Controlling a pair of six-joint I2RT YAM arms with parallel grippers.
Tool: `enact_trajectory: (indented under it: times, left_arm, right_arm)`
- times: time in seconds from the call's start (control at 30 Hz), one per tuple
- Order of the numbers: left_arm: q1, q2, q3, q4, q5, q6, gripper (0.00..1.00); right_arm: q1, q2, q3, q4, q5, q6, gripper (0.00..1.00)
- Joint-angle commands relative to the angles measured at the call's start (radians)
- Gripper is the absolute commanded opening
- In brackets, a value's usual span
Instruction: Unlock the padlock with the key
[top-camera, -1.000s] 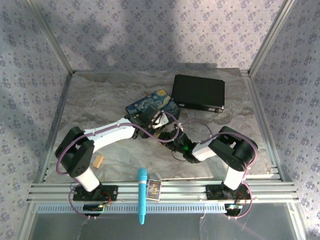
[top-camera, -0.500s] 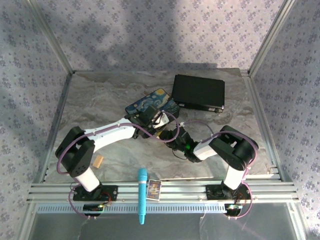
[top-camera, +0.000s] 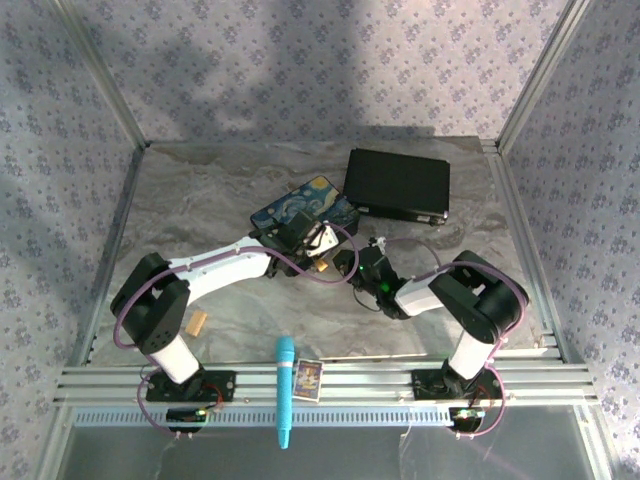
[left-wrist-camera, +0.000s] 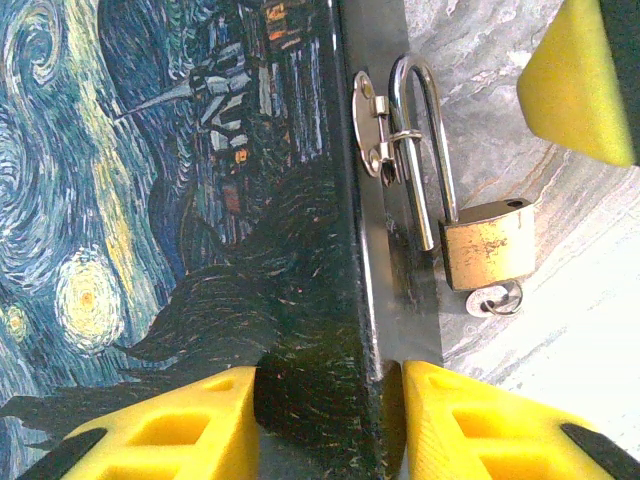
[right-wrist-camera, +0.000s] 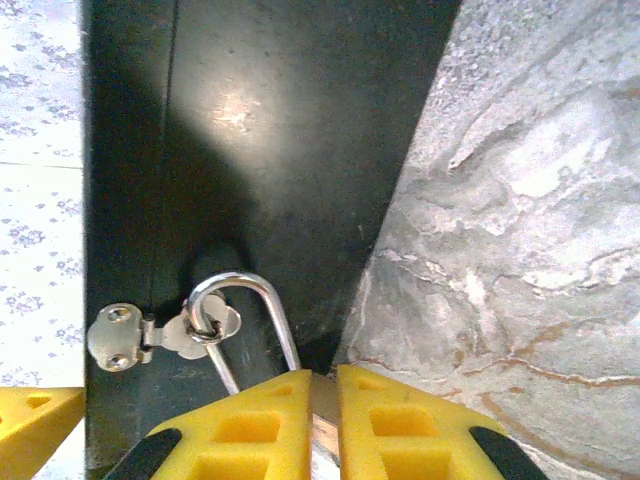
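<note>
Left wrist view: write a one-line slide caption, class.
Left end effector clamps the painted box; the padlock loops through its hasp, key at its base.

In the left wrist view, the brass-gold padlock (left-wrist-camera: 488, 243) is seen right of centre, lying flat with its thin silver shackle pointed toward the top of the frame and threaded through a hasp ring (left-wrist-camera: 405, 138), while the small silvery key (left-wrist-camera: 495, 298) is seen touching the body's lower end.
</note>
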Motion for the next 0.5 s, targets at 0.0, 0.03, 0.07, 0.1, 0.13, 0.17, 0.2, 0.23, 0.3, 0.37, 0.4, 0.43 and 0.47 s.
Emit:
enact_trajectory:
  times: [0.0,0.03,0.07,0.1,0.13,0.17,0.2,0.23,0.3,0.37,0.4,0.43,0.47]
  left_arm:
    - [-0.001,0.08,-0.085,-0.23,0.118,-0.008,0.39]
    - [0.001,0.08,-0.085,-0.229,0.12,-0.013,0.39]
    - [0.004,0.08,-0.085,-0.228,0.121,-0.015,0.39]
    - [0.006,0.08,-0.087,-0.224,0.123,-0.016,0.39]
    - [0.006,0.081,-0.089,-0.223,0.126,-0.017,0.39]
    - [0.005,0.083,-0.089,-0.221,0.126,-0.018,0.39]
    - [0.006,0.084,-0.088,-0.222,0.124,-0.02,0.39]
    - [0.005,0.086,-0.087,-0.222,0.123,-0.018,0.39]
    - [0.005,0.089,-0.085,-0.224,0.124,-0.021,0.39]
    - [0.006,0.09,-0.084,-0.226,0.125,-0.02,0.39]
    - [0.007,0.091,-0.082,-0.224,0.123,-0.02,0.39]
    - [0.007,0.09,-0.08,-0.224,0.121,-0.02,0.39]
    - [0.007,0.091,-0.078,-0.226,0.121,-0.02,0.39]
  right_arm:
    - [0.017,-0.006,0.015,-0.068,0.026,-0.047,0.15]
    - [0.03,-0.022,0.015,-0.118,0.046,-0.075,0.16]
    - [0.044,-0.041,0.018,-0.152,0.064,-0.115,0.19]
    - [0.054,-0.057,0.022,-0.187,0.069,-0.146,0.23]
    - [0.061,-0.074,0.029,-0.23,0.079,-0.184,0.3]
    - [0.067,-0.089,0.038,-0.272,0.092,-0.221,0.36]
    - [0.071,-0.103,0.045,-0.305,0.1,-0.244,0.41]
    - [0.073,-0.112,0.047,-0.317,0.101,-0.277,0.46]
    - [0.076,-0.119,0.051,-0.328,0.1,-0.318,0.53]
    - [0.079,-0.114,0.082,-0.38,0.092,-0.354,0.6]
    - [0.083,-0.105,0.1,-0.401,0.089,-0.37,0.61]
    - [0.083,-0.092,0.115,-0.407,0.081,-0.389,0.62]
    - [0.082,-0.077,0.127,-0.405,0.069,-0.404,0.62]
